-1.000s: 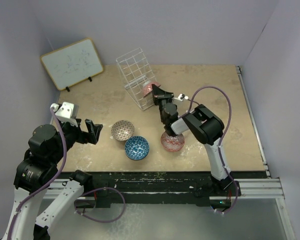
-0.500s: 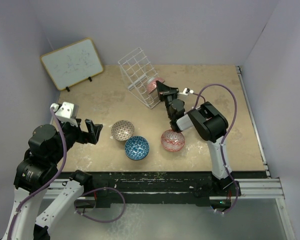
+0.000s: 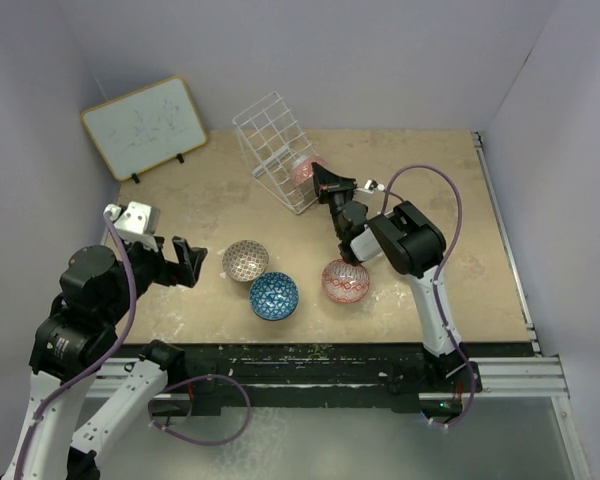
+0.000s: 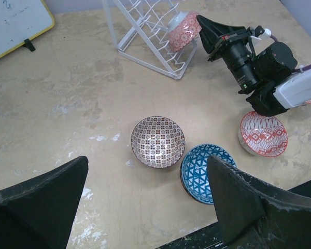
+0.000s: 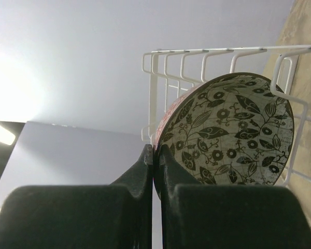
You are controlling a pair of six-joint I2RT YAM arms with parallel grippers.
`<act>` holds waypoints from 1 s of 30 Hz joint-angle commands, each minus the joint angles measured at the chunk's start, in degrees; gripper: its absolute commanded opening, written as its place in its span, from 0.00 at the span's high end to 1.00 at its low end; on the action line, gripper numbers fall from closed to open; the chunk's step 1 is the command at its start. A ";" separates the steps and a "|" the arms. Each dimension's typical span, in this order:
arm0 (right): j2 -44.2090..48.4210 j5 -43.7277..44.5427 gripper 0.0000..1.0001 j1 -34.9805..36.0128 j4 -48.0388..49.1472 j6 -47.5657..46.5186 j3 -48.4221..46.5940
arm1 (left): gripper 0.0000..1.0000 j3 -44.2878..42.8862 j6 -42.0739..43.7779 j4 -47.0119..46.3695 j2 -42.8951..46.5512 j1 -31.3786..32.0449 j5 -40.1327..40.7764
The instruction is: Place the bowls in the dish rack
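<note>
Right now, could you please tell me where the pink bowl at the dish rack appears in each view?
Top external: pink bowl upper centre, against the dish rack.
Left wrist: top edge, right of centre, at the rack's end.
Right wrist: centre-right, floral inside facing the camera.
Shared landmark: the white wire dish rack.

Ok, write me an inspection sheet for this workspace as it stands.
Surface: beige table, scuffed with pale marks.
Job's things: dish rack at the far side, with the pink bowl on edge in it; brown bowl, blue bowl and red bowl loose near the front.
Clutter: whiteboard at far left.
Grippers: left gripper open, holding nothing, beside the brown bowl; right gripper shut on the pink bowl's rim.
Cables: purple cable arcs off the right arm, clear of the bowls.
Surroundings: plain walls around the table.
</note>
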State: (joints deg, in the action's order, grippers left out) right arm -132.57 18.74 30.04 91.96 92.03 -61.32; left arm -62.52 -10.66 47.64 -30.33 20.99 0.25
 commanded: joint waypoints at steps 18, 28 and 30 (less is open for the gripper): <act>-3.51 0.88 0.89 -1.13 18.38 7.91 0.02 | 0.01 -0.33 1.08 -3.90 -1.62 -0.36 -0.93; 1.06 1.29 0.54 -1.48 15.34 6.27 3.19 | 0.01 0.42 0.76 -4.78 -1.58 -0.35 -1.20; 2.93 1.41 0.54 -1.48 13.49 6.06 5.09 | 0.01 0.45 0.66 -4.92 -1.51 -0.41 -1.22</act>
State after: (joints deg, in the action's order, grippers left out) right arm -134.91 19.35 29.04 92.84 98.76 -58.37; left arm -62.22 -10.31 45.98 -31.51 20.99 0.14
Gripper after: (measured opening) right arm 0.461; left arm 0.990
